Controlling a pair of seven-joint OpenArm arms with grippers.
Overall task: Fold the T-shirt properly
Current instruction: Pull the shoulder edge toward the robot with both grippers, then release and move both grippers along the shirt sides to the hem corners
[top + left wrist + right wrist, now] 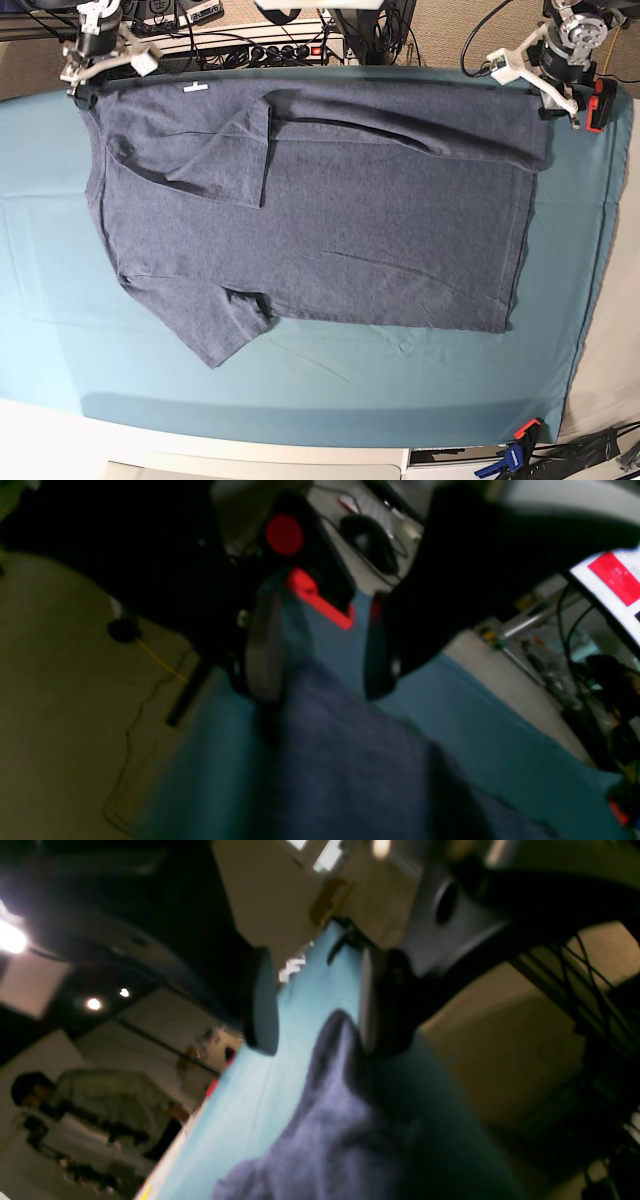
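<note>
At the far left corner the right gripper (88, 78) stands open over the T-shirt (330, 210), which lies flat on the teal cloth (60, 300); at far right the left gripper (545, 90) is open too, holding nothing

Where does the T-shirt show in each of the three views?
Left wrist: T-shirt fills bottom centre, below the open left gripper.
Right wrist: bottom centre, rising between the open right gripper's pads.
Base: spread across the middle.
Shared landmark: teal cloth.
</note>
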